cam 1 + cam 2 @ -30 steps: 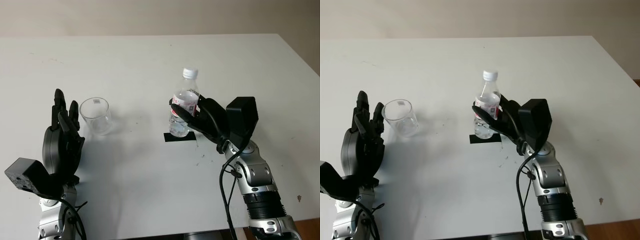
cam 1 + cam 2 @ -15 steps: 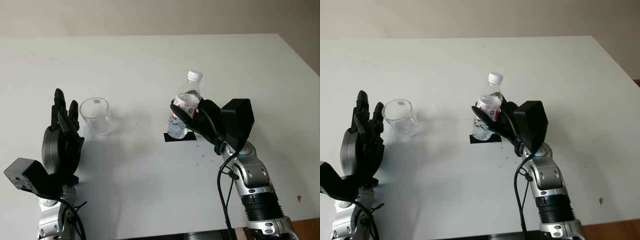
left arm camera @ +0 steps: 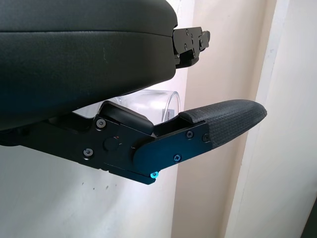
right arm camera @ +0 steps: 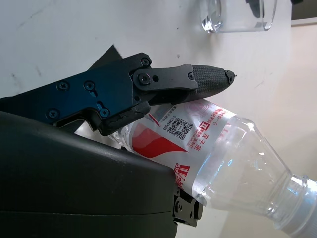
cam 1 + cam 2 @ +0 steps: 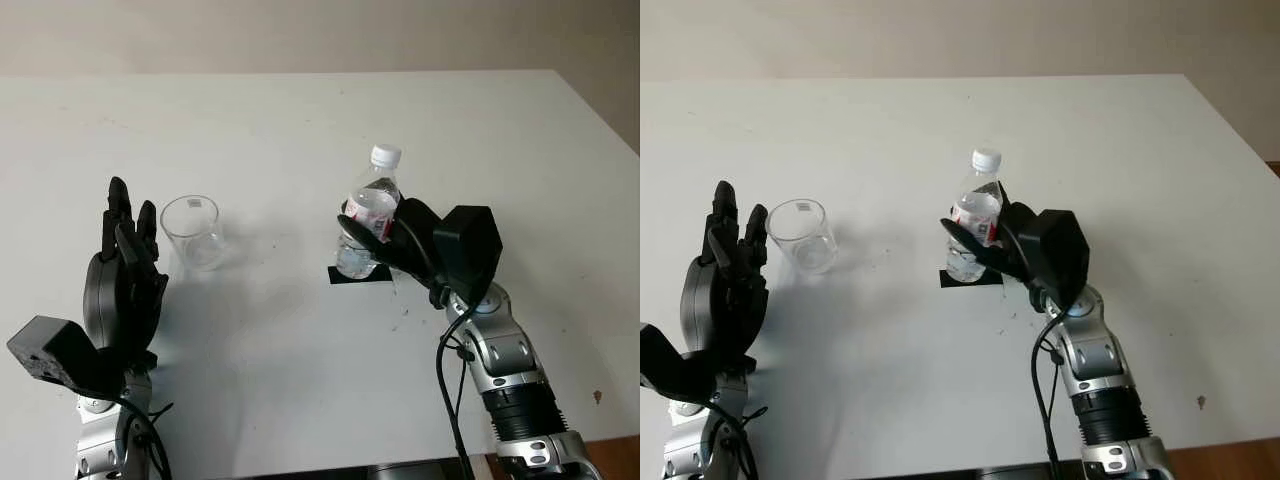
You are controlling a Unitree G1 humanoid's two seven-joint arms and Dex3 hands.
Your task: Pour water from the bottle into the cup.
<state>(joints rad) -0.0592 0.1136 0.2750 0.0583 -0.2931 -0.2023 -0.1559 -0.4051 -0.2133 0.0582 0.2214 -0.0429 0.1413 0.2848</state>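
Clear plastic bottle (image 5: pixel 368 214) wrapped at its labelled waist by the fingers (image 4: pixel 208 79) of the right hand (image 5: pixel 415 240), white cap on, long axis near upright with a slight tilt, base over a black patch (image 5: pixel 352 273) on the white bench (image 5: pixel 300 120). Glass cup (image 5: pixel 191 231) upright, well off toward the left side, just beside the open left hand (image 5: pixel 125 270). Next, judged: set the bottle down upright on the black patch and let go.
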